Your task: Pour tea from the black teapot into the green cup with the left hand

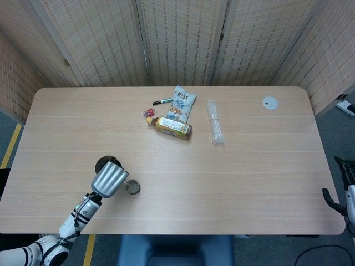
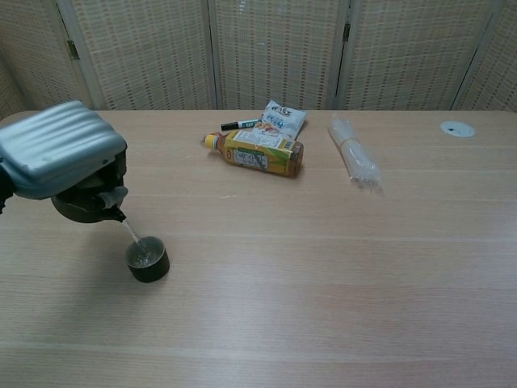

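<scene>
My left hand (image 2: 58,158) (image 1: 109,180), under its ribbed grey cover, holds the black teapot (image 2: 79,206) (image 1: 104,164) tilted spout-down at the table's near left. A thin stream of tea runs from the spout into the green cup (image 2: 147,259) (image 1: 132,188), which stands upright just right of the pot. Most of the teapot is hidden beneath the hand. My right hand (image 1: 339,194) shows only as dark fingers off the table's right edge, away from everything.
At the back centre lie a yellow drink bottle (image 2: 258,152), a snack bag (image 2: 283,119), a black marker (image 2: 239,125) and a small red item (image 1: 148,113). A clear plastic bundle (image 2: 354,159) lies to their right. A white disc (image 2: 457,128) sits at the far right.
</scene>
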`<control>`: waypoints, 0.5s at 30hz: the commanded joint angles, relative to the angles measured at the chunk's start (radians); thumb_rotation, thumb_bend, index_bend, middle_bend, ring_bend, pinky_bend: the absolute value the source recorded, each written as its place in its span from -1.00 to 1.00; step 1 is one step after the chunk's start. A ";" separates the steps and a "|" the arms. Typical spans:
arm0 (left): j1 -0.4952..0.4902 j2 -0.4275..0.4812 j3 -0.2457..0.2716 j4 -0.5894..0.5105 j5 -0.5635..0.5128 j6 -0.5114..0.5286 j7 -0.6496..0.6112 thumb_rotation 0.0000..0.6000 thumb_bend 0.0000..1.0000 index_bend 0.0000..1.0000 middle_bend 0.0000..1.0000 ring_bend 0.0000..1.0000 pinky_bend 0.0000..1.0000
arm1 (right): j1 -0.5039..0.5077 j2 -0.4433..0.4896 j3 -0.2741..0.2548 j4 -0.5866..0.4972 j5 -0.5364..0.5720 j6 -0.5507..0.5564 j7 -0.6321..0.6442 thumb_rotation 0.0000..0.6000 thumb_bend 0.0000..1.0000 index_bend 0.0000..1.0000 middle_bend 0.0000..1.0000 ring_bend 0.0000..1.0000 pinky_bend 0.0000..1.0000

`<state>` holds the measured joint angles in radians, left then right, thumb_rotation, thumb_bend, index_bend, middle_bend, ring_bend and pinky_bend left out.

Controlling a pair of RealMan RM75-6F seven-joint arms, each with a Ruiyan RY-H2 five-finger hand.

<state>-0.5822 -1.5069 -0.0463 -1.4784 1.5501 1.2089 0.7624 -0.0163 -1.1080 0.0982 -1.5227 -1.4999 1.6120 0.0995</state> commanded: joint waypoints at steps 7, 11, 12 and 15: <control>0.000 0.000 -0.003 -0.003 -0.002 -0.004 0.001 0.96 -0.05 1.00 1.00 0.88 0.20 | 0.000 -0.002 0.000 0.005 0.001 -0.001 0.006 1.00 -0.25 -0.85 -0.62 -0.50 -1.00; -0.002 -0.001 -0.006 0.001 -0.001 -0.005 -0.007 0.96 -0.05 1.00 1.00 0.88 0.20 | -0.001 -0.002 0.000 0.006 0.001 -0.002 0.006 1.00 -0.25 -0.85 -0.62 -0.50 -1.00; -0.002 -0.002 -0.007 0.002 -0.002 -0.006 -0.008 0.96 -0.05 1.00 1.00 0.88 0.20 | -0.001 -0.002 0.000 0.006 0.001 -0.002 0.007 1.00 -0.25 -0.85 -0.62 -0.50 -1.00; -0.002 -0.006 -0.006 0.008 -0.001 -0.009 -0.020 0.96 -0.05 1.00 1.00 0.88 0.20 | -0.001 -0.003 0.000 0.006 0.001 -0.002 0.007 1.00 -0.25 -0.85 -0.62 -0.50 -1.00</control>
<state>-0.5843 -1.5115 -0.0523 -1.4720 1.5492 1.2009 0.7455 -0.0173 -1.1107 0.0984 -1.5165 -1.4992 1.6101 0.1063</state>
